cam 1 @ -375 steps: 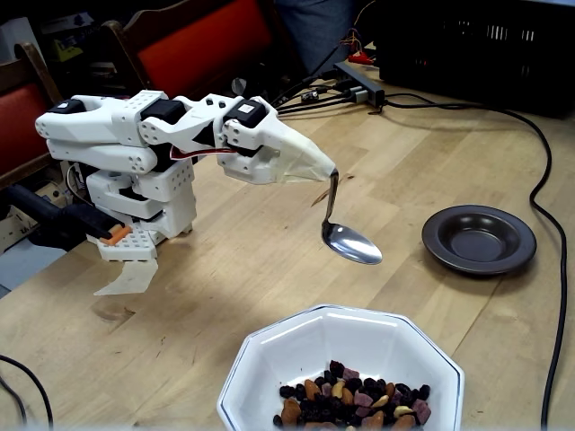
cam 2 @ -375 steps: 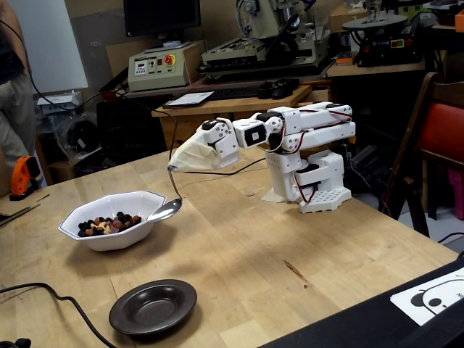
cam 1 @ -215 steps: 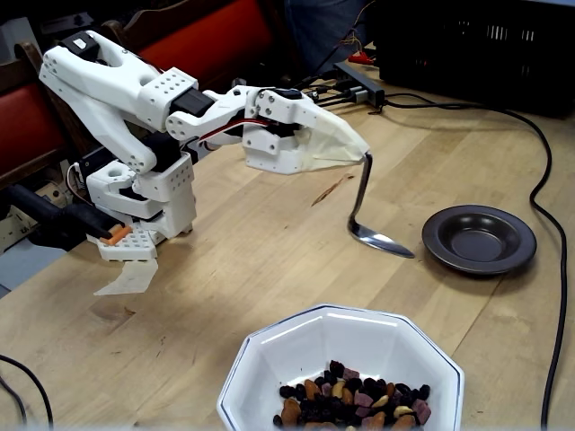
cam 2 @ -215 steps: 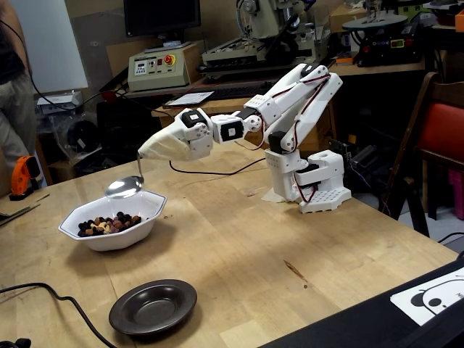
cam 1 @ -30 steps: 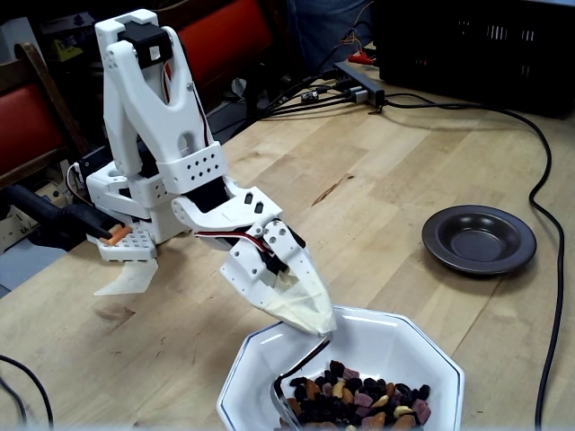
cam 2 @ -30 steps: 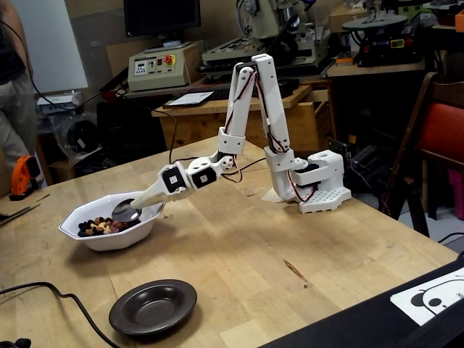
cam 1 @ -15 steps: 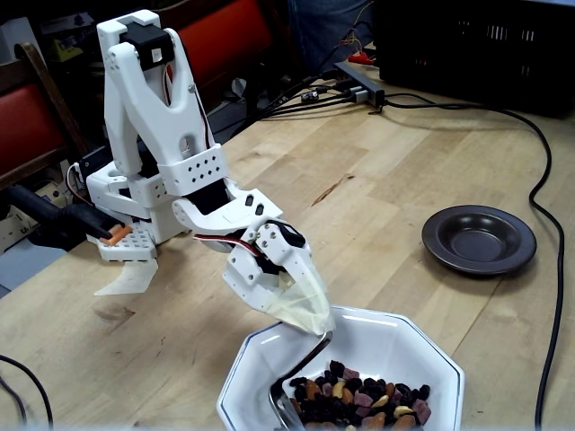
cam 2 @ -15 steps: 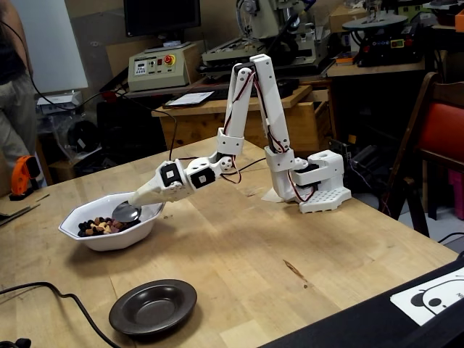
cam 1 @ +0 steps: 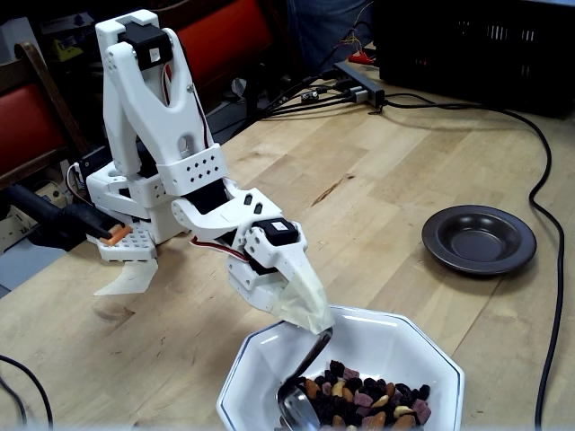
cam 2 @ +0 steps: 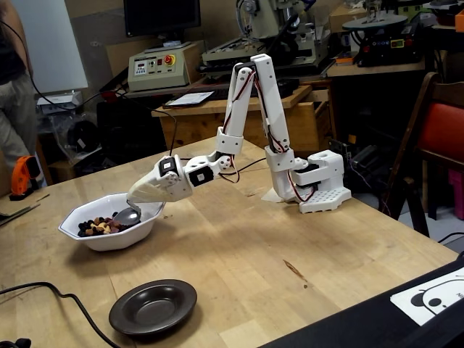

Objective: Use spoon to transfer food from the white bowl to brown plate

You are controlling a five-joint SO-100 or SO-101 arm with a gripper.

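The spoon (cam 1: 301, 386) is seen fixed in the whitish tip of the gripper (cam 1: 304, 305), which encloses only part of the handle; whether the jaws are wide or narrow cannot be told. The spoon's oval end is lowered inside the white bowl (cam 1: 422, 341), at the left edge of the food (cam 1: 368, 395) in a fixed view. The food is heaped in the bowl. The brown plate (cam 1: 479, 238) is observed empty on the wooden desk (cam 1: 359, 180), well apart from the bowl. In a fixed view the plate (cam 2: 153, 307) lies nearer than the bowl (cam 2: 109, 235). A black cable (cam 1: 548, 224) runs beside the plate.
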